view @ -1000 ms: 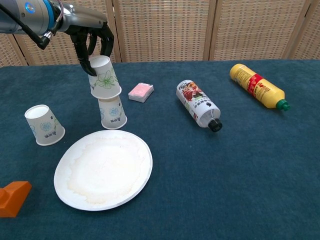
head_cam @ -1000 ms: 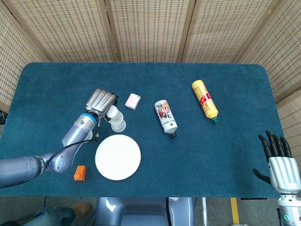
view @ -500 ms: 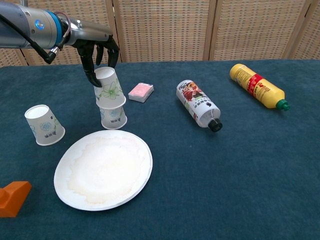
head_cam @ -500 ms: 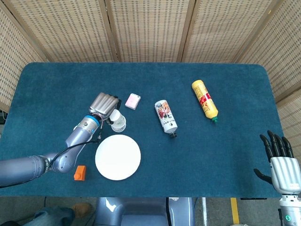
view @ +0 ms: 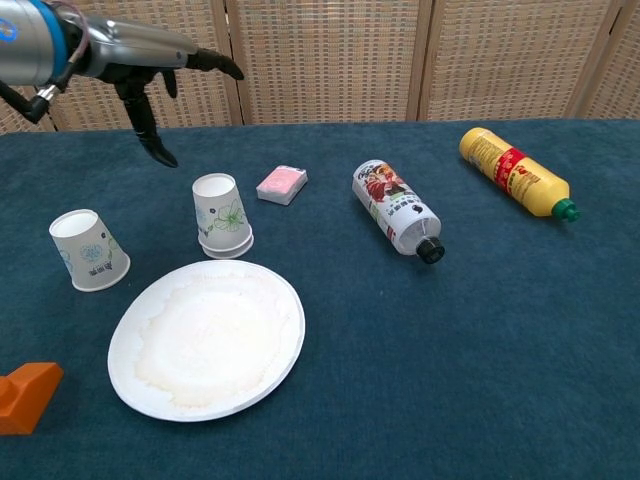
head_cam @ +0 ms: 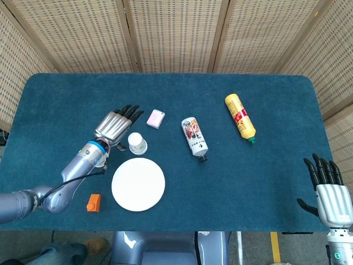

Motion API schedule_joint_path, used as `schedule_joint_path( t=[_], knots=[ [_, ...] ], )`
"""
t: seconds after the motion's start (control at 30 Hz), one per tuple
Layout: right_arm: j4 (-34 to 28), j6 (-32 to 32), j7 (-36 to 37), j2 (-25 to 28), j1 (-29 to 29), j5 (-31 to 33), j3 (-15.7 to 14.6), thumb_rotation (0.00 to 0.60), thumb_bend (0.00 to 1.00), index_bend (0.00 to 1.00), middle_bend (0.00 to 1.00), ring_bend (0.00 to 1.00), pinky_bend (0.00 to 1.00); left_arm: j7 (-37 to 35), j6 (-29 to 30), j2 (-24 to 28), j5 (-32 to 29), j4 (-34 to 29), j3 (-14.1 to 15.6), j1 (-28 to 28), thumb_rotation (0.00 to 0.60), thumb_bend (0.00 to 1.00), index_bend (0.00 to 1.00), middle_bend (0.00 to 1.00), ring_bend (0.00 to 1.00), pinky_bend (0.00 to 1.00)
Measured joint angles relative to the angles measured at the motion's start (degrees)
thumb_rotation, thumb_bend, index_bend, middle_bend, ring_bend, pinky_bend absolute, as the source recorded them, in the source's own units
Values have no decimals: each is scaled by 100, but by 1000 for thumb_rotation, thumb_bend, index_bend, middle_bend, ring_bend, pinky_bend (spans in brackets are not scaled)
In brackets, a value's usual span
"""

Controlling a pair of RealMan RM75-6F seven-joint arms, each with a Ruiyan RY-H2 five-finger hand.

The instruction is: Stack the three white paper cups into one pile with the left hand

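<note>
Left hand (view: 150,75) above and just left of upside-down stack of two white flower-printed paper cups (view: 222,216), fingers (head_cam: 130,112) spread, holding nothing; stack stands free, one cup nested. Third white paper cup (view: 89,250), inverted, waits apart on blue cloth table (view: 420,360), near white paper plate (view: 206,339). Right hand (head_cam: 330,193) idle at edge, fingers apart.

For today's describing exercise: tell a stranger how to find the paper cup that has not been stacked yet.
Start at the big white paper plate near the front of the blue table. Just off its far left edge stands a lone upside-down paper cup with a pale blue print. Unlike the two-cup stack behind the plate, which shows a green flower, it stands single.
</note>
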Motion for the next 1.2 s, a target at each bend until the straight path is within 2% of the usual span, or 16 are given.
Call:
schedule_joint_path(
  t=[0.23,0.4,0.6,0.97,1.2],
  knots=[
    [-20,10,-46,-14,-10,-102,-56,600,0,0,0,0,0,-862,397,290,1616,-56,525,911,600,0,180,129,194,348],
    [-22,-2,-89,-37,-2,-142,-76,600,0,0,0,0,0,-1702,636,252,2538,435,854,1503,600,0,199,144,204,348],
    [-5,-31,-144,-73,9,-153,-91,600,0,0,0,0,0,-2476,699,13,2947,1250,978,1893,600,0,205,156,208,346],
    [49,-157,-219,-144,65,-51,-72,600,0,0,0,0,0,-3871,366,-757,3375,2784,877,2098,600,0,299,230,260,369],
    [80,-195,-234,-173,92,-30,-66,600,0,0,0,0,0,-4251,283,-926,3605,3056,790,2129,600,0,317,231,260,369]
  ],
)
